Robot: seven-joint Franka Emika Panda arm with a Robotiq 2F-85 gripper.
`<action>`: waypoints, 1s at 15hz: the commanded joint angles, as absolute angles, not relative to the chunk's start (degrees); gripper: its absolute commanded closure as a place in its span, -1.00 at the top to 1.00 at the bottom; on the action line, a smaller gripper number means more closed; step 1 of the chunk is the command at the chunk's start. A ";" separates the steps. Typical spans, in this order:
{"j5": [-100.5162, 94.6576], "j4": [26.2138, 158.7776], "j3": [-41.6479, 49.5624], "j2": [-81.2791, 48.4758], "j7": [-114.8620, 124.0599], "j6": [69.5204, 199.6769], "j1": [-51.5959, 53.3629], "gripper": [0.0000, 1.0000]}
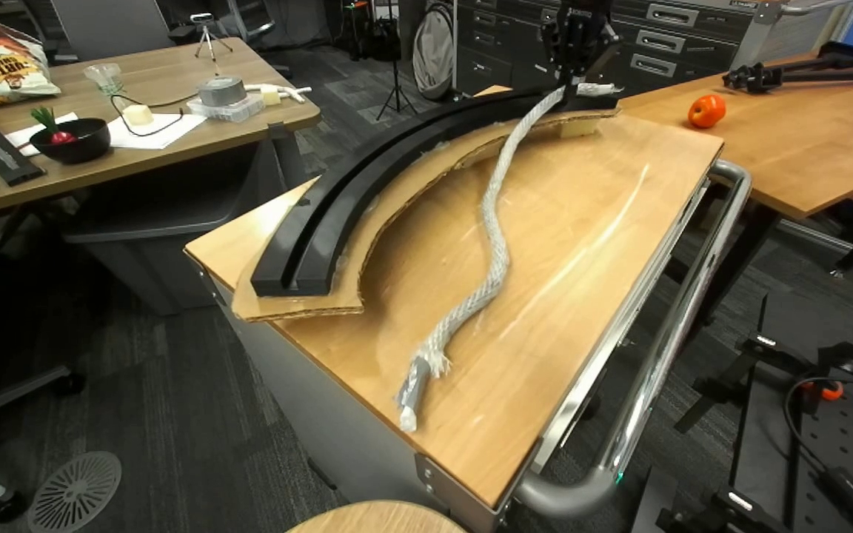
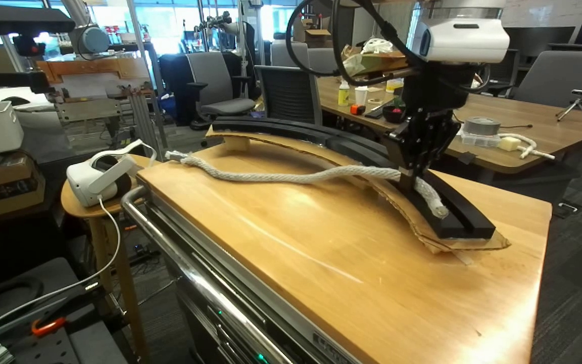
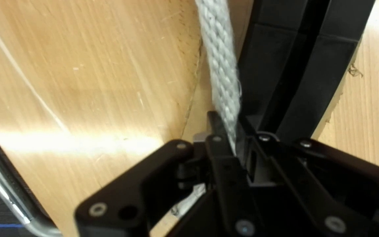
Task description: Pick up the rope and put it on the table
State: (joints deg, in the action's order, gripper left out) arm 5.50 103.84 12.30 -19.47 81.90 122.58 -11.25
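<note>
The light grey-white braided rope stretches along the wooden table; it also shows in an exterior view and in the wrist view. Its frayed, taped end lies on the tabletop near a table edge. Its opposite part crosses over the curved black track, and a short tail extends past the fingers over the track. My gripper points down at the track and is shut on the rope near this tail. In the wrist view the rope runs between the fingertips; the gripped part is hidden.
The black track sits on raised cardboard along the table's far side. A silver tube rail runs along one side. An orange-toned table with a tomato, a cluttered desk and a stool with a white headset stand around.
</note>
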 commanded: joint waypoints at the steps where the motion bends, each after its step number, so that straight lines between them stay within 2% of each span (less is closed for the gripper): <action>1: 3.25 104.80 13.93 -17.63 84.74 122.54 -9.78 -0.94; 3: -2.07 107.35 15.70 -15.04 91.14 123.37 -7.84 -0.95; 7: -9.73 113.58 16.27 -7.67 101.25 116.37 -6.21 -0.94; 11: -4.86 120.41 13.66 -1.68 101.14 109.36 -7.55 -0.94; 15: -0.02 125.20 12.79 -0.51 100.89 113.78 -8.30 -0.94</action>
State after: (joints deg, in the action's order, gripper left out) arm -3.26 121.19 13.91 -2.98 99.89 111.30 -7.28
